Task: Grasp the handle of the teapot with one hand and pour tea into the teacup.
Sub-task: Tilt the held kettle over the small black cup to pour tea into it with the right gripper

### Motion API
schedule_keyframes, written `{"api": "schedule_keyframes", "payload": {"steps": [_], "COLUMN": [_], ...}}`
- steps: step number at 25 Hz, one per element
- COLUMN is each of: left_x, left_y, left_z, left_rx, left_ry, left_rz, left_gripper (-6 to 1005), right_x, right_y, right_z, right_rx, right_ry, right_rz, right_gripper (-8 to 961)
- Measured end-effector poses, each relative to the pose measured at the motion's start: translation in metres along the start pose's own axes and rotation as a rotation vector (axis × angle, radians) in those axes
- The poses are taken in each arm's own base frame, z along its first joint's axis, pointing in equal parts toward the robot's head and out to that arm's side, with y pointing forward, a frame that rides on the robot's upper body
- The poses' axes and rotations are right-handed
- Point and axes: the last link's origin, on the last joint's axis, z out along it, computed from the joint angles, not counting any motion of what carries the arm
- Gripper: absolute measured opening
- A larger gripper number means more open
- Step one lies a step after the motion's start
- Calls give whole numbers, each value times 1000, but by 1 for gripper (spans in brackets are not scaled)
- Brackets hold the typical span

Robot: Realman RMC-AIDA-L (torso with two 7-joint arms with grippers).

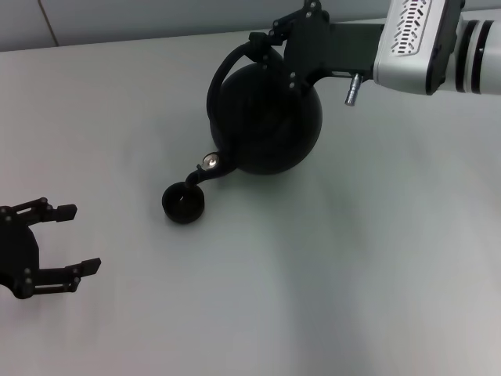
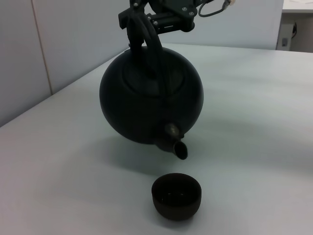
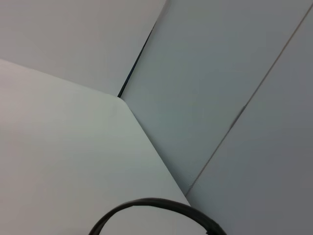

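The right gripper clamped the handle, holding the teapot tilted above the pale grey table, spout over the teacup. The left gripper hung wide open nearby; grey partition walls stood behind.

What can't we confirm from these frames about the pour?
- Tea: no stream shows between the black-tipped spout and the small black handleless teacup in the left wrist view; its dark inside hides any liquid.
- Right gripper: black on the round matte-black teapot's black arched handle; head view blends them.
- Right wrist view: the handle arc is cut off at the edge.
- Left gripper: open, idle.
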Motion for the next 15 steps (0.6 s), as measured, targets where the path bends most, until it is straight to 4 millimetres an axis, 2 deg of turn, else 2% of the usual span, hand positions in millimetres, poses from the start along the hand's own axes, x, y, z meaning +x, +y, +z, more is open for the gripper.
{"api": "schedule_keyframes", "payload": {"steps": [15], "left_x": [0], "left_y": [-1], "left_z": [2], "left_rx": [13], "left_ry": [-2], "left_rz": [-1], "left_gripper": [873], "right_x": [-9], "right_y": [-5], "right_z": [0], "right_rx": [-10], "right_ry": [18], "right_rz": [-56], "right_gripper": [118]}}
